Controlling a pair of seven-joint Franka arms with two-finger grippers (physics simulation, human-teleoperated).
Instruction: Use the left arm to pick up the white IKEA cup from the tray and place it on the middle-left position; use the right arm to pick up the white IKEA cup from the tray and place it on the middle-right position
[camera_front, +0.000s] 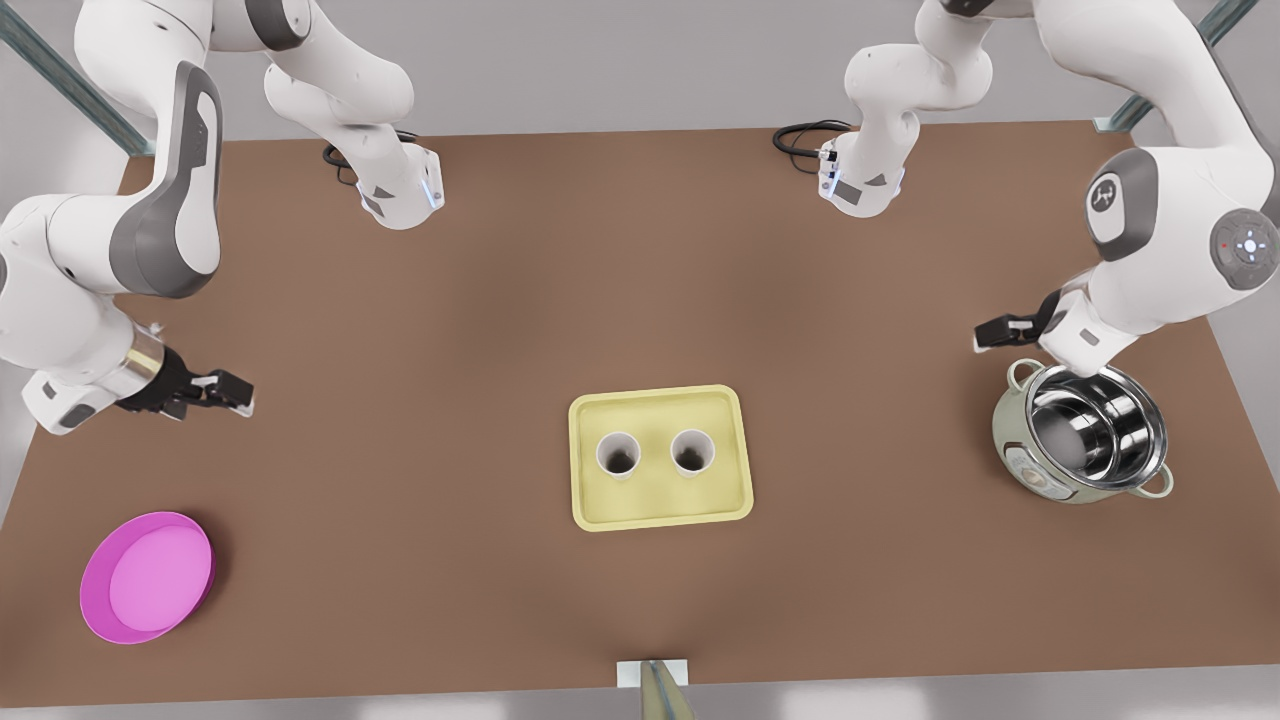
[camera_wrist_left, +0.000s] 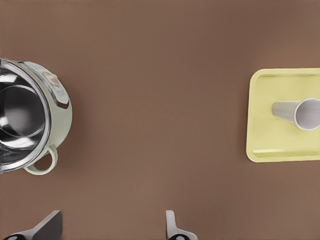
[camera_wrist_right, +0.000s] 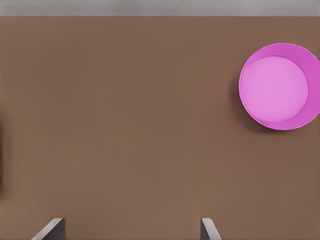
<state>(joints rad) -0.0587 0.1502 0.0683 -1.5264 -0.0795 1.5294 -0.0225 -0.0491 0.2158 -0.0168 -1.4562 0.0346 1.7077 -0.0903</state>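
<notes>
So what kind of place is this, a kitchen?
Probably not a kitchen: it looks like a computer-made robot test table. Two white robot arms hang over a plain brown table holding just a yellow tray with two cups, a steel pot and a pink plate.

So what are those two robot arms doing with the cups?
Nothing is being held. Two white cups stand side by side in the yellow tray. The left gripper, open, hovers beside the steel pot. The right gripper, open, hovers near the magenta plate. Neither is at the tray.
</notes>
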